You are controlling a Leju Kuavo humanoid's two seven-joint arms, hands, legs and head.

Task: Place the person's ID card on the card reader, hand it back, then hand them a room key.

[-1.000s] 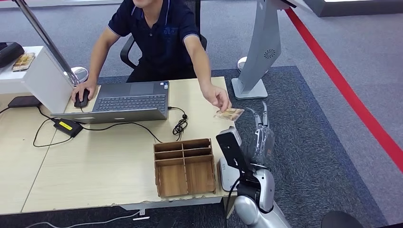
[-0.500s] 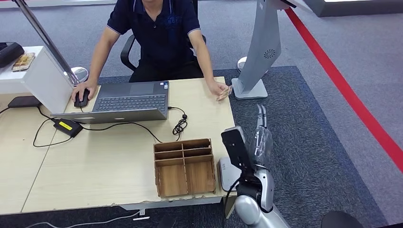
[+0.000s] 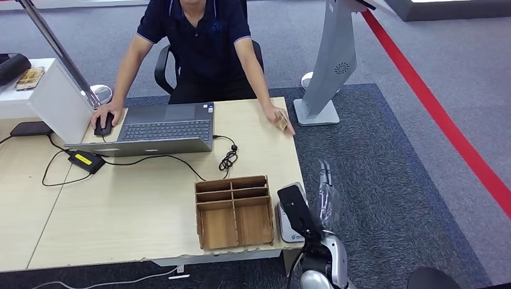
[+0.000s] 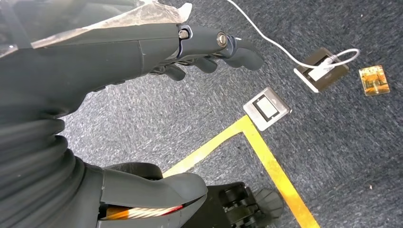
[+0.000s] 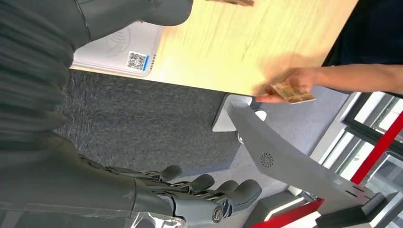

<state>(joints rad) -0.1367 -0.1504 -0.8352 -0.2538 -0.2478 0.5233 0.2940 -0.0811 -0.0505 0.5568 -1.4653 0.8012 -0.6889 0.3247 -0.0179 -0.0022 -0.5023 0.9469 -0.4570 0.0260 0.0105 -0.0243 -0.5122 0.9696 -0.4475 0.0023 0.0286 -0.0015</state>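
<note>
The person's hand (image 3: 278,116) holds the ID card (image 3: 281,120) at the table's (image 3: 150,198) far right edge, so the card seems handed back; the right hand (image 3: 324,195) hovers empty, fingers apart, beside the card reader (image 3: 290,226); the left hand (image 4: 142,52) hangs empty, fingers loosely extended; the room key handover remains.

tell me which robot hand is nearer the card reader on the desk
Right. The right hand hovers just beside the white card reader at the desk's corner. The left hand hangs over the carpet floor, away from the desk.
</note>
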